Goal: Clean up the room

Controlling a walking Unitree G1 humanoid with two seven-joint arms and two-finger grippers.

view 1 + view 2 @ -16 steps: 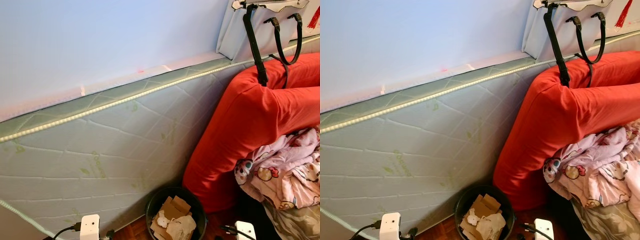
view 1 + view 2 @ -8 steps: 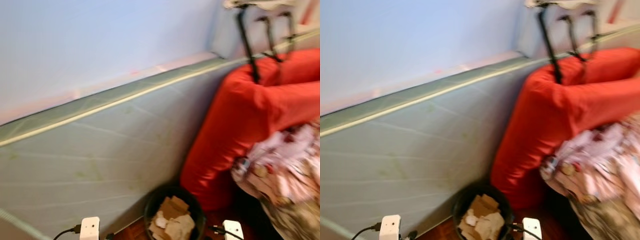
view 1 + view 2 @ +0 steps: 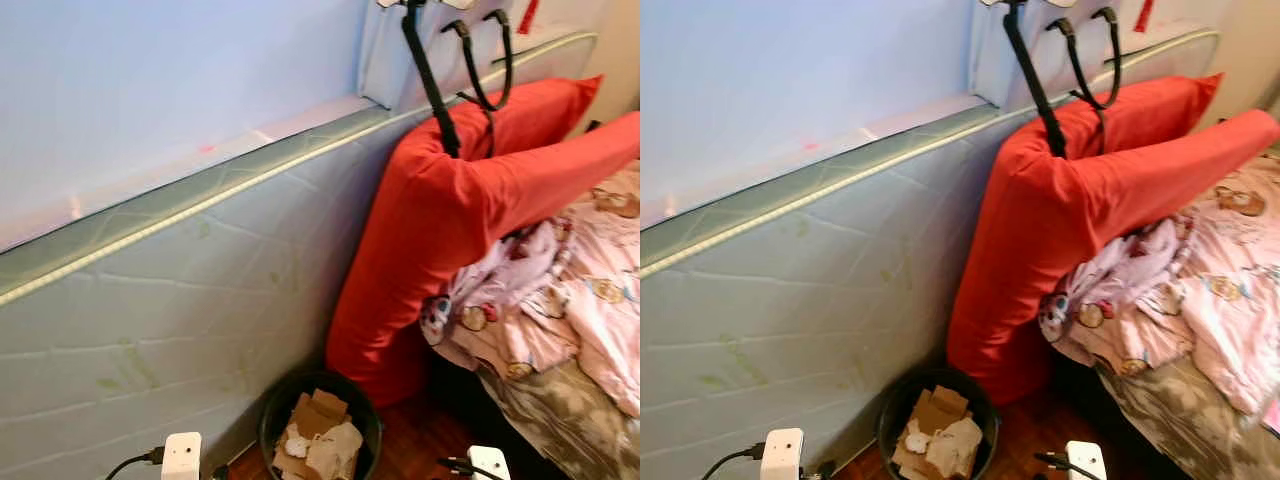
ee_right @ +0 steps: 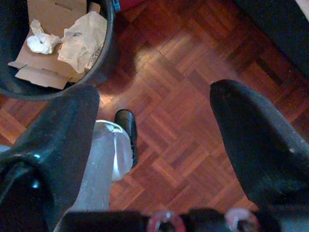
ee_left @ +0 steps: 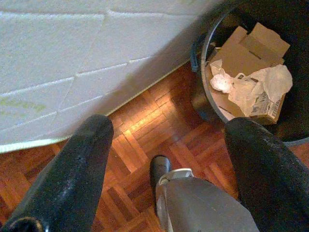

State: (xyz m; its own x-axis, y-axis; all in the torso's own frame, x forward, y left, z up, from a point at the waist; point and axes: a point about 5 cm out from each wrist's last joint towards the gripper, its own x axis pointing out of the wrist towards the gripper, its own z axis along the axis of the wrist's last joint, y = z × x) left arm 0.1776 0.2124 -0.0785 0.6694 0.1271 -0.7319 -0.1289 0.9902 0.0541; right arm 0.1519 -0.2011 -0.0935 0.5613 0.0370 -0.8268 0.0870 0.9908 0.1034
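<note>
a: nearest to us, item one: left gripper (image 5: 164, 159), fingers spread wide, nothing between them, hanging over the parquet floor (image 5: 140, 140). item two: right gripper (image 4: 154, 145), fingers likewise spread and empty, above the same floor.

b: item three: black bin (image 3: 275, 410), on the floor just ahead between the two arms, holding cardboard pieces (image 3: 310, 415) and crumpled paper (image 3: 335, 445). we judge some rubbish is already binned.

a: item four: mattress (image 3: 180, 300), stood on edge against the wall (image 3: 150, 80), touching the bin's left side. item five: red cushion (image 3: 450, 210), leaning on the mattress, its lower end just behind the bin.

b: item six: pink printed bedding (image 3: 560, 300), rumpled over the bed on our right. we judge this is still to be straightened. farthest, item seven: white handbag (image 3: 430, 40) with black straps, on top of the mattress edge.

a: room to move: a narrow strip of floor, shut in by mattress on the left and bed on the right. open parquet lies under the right gripper.
</note>
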